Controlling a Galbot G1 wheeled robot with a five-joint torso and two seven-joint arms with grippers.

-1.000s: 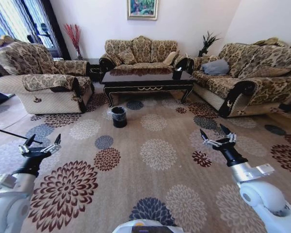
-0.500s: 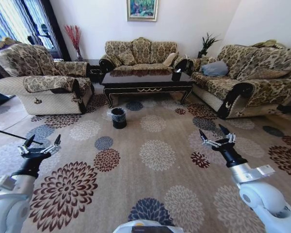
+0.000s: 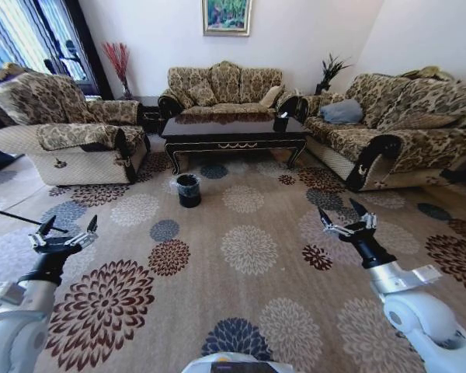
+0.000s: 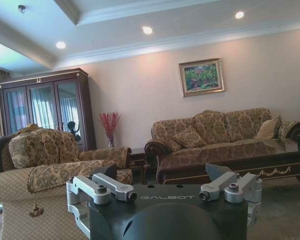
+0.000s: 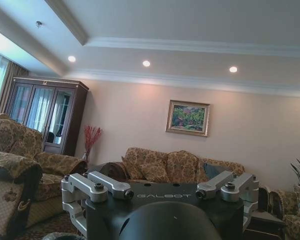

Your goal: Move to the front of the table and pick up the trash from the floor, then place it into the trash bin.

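Observation:
The long dark glossy table [image 3: 234, 134] with gold trim stands at the far side of the room, in front of the middle sofa. The small black trash bin [image 3: 189, 189] with a clear liner sits on the floor [image 3: 248, 249], a beige carpet with flower medallions, just ahead of the table's left end. The trash is too small to make out from here. My left gripper [image 3: 64, 232] is held low at the near left, open and holding nothing. At the near right my right gripper [image 3: 347, 221] is also open and holding nothing. Both are far from the bin.
A patterned armchair [image 3: 66, 128] stands at the left, a three-seat sofa [image 3: 225, 84] behind the table, and a long sofa [image 3: 396, 128] at the right. A thin dark rod [image 3: 12, 214] lies on the carpet at the left edge. Open carpet stretches between me and the table.
The whole view has shifted slightly, so the camera has moved. Both arms hold the same pose, with their grippers still open.

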